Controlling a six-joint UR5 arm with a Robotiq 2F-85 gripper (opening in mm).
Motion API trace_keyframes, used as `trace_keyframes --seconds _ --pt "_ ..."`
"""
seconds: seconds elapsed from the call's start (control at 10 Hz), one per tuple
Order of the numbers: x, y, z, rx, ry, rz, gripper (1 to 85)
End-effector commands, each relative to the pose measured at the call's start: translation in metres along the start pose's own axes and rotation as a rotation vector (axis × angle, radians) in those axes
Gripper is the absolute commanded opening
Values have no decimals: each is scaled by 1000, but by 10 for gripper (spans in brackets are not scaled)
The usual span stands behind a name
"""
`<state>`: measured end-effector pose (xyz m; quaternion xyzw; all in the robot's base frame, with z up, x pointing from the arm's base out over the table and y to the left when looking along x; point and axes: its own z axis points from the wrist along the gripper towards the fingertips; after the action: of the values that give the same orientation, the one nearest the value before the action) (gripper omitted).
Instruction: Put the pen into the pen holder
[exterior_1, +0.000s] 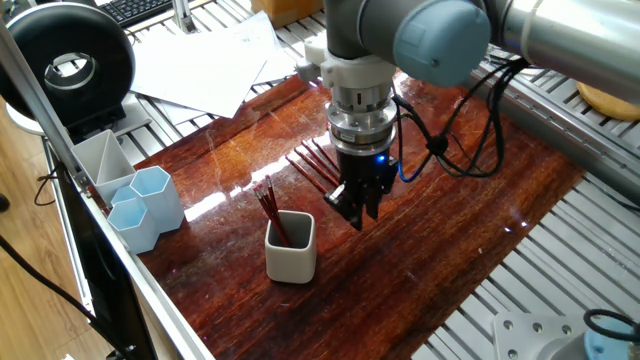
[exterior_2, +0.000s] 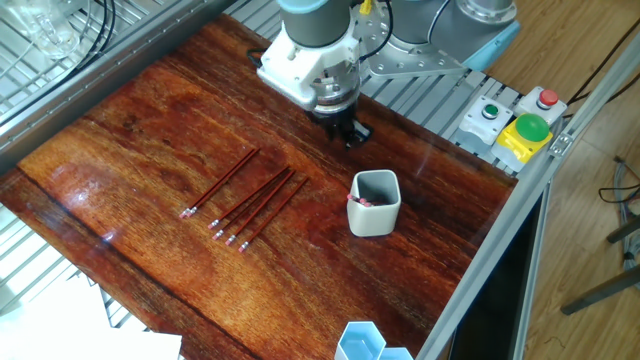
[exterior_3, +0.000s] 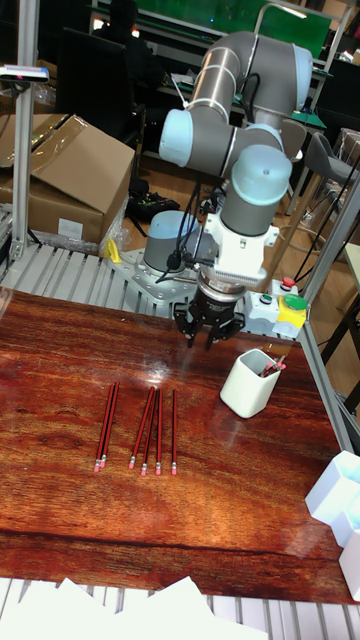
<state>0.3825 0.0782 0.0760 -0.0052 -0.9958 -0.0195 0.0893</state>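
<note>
Nearest you in the tall fixed view, you are looking at red pens (exterior_3: 140, 432) lying in a loose row at lower left on the wooden table (exterior_3: 60, 520), probably laid out for easy picking. Right of centre, the off-white pen holder (exterior_3: 251, 382) is standing upright, mouth up, already holding a few red pens. Beyond it, the gripper (exterior_3: 208, 335) is hanging empty; its jaws are parted, you can tell.

You get no readable text, no labels, brands or numbers on anything here, sheets of paper (exterior_1: 205, 62) past the tabletop's near edge too blurred to read
</note>
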Motion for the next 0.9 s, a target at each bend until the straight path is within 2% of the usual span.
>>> trace_keyframes --seconds 0.0,0.1,0.2,0.3,0.4,0.6,0.7,0.8 --pt "-3 -2 -2 5 -20 -22 417" --pt "7 -3 -2 5 18 -46 417" --pt "-12 -6 4 5 39 -55 417" --pt "-26 -4 13 9 40 -58 420" --pt "-33 2 20 6 40 -51 420" --pt "-46 8 22 15 18 -13 423" --pt "-25 11 19 9 77 -85 407" --pt "6 10 9 1 109 -71 320"
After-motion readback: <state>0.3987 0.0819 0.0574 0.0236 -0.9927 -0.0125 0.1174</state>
